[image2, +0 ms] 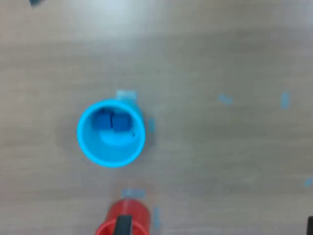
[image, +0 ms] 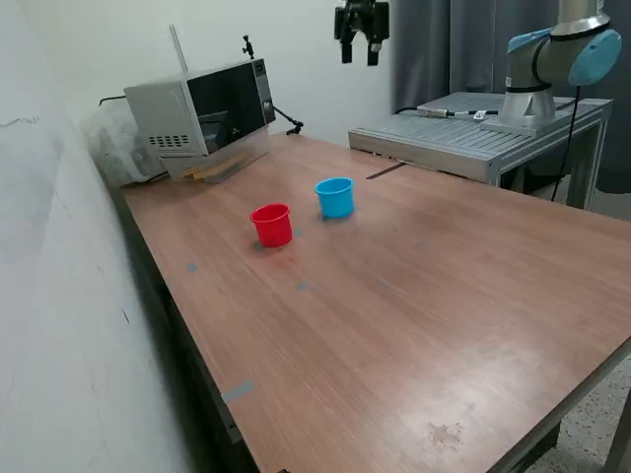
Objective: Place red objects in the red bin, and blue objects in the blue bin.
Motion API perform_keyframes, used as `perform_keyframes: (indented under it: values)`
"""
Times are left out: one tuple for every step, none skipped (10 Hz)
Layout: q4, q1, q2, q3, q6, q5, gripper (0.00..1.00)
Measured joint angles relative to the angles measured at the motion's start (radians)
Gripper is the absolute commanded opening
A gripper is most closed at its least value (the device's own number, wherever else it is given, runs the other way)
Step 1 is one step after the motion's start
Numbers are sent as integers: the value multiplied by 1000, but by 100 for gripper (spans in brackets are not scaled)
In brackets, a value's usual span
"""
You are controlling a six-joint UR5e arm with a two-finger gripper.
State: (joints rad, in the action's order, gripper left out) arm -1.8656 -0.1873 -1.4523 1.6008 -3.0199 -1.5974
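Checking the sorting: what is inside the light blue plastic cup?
Two dark blue cubes lie side by side inside the light blue plastic cup. The red plastic cup's inside is cut off in the wrist view.

The gripper (image: 361, 41) hangs high with fingers pointing straight down (jaws apart, nothing between them).

A long wooden table (image: 414, 296) fills the room's middle, bits of blue tape (image: 237, 391) on it. At ten o'clock a microwave (image: 202, 116) stands against the white wall (image: 59, 296). At two o'clock, a grey metal bench (image: 463, 138) before dark curtains (image: 444, 49).
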Motion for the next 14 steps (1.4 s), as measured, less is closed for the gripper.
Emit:
perform_keyframes:
  values:
    - [77,24,-66,0,-3,-16,100]
    - [147,57,-124,-4,-6,-38,100]
    - [213,93,-174,-9,-9,-60,100]
    - [270,127,-216,-11,-11,-75,100]
    - [312,160,-250,-8,-13,-85,100]
    - [340,196,-276,0,-14,-90,100]
    - [359,230,-295,11,-15,-94,100]
    - [371,257,-308,22,-15,-96,100]
    - [378,276,-317,30,-15,-98,100]
    - [382,288,-322,35,-15,-99,100]
    - [385,296,-325,38,-14,-100,100]
    - [386,300,-326,40,-12,-100,100]
    - [387,300,-327,41,-10,-101,100]
    - [388,299,-327,42,-9,-101,100]
